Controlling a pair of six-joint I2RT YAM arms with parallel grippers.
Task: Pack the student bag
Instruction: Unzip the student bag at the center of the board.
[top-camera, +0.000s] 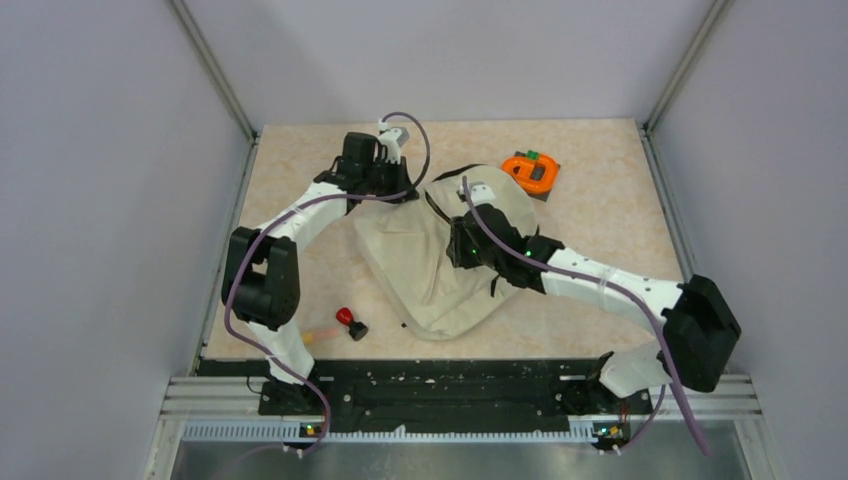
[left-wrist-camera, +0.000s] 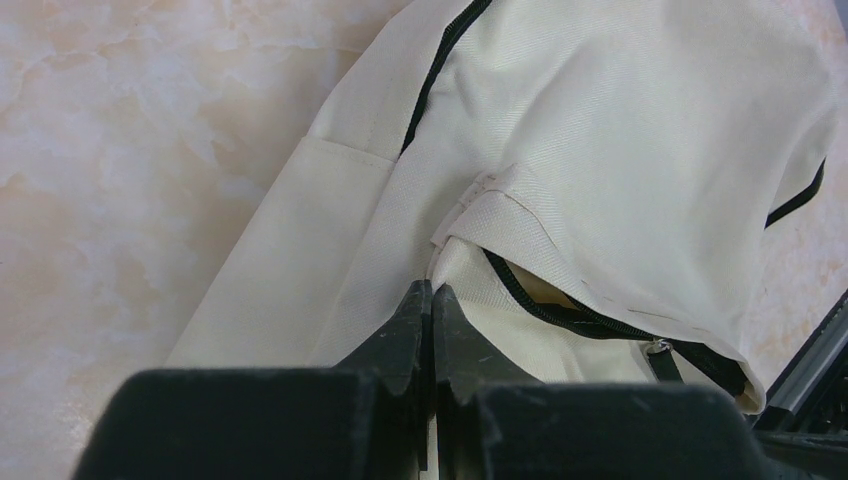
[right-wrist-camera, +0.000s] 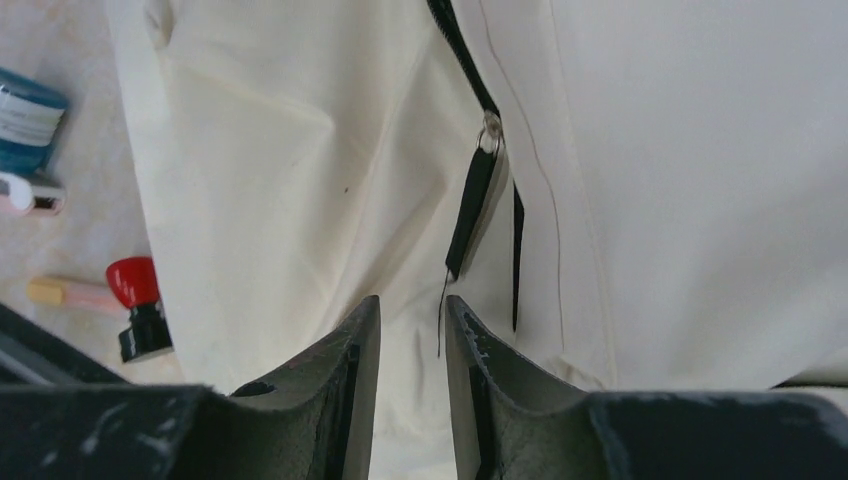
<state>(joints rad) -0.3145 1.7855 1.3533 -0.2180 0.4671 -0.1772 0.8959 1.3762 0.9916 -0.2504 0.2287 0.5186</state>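
The student bag (top-camera: 420, 270) is a cream fabric backpack lying flat in the middle of the table. My left gripper (left-wrist-camera: 432, 288) is shut on a fold of the bag's fabric at its far-left top corner (top-camera: 408, 190). Beside it, a black zipper (left-wrist-camera: 560, 312) gapes partly open. My right gripper (right-wrist-camera: 413, 300) stands open over the middle of the bag (top-camera: 460, 245), with nothing between its fingers. A black zipper pull (right-wrist-camera: 472, 210) hangs loose just beyond the fingertips.
An orange tape measure (top-camera: 530, 172) sits on a dark pad at the back right. A red-capped item (top-camera: 350, 322) lies left of the bag near the front, with a pale stick (right-wrist-camera: 70, 293). A blue object (right-wrist-camera: 25, 115) shows at the right wrist view's left edge.
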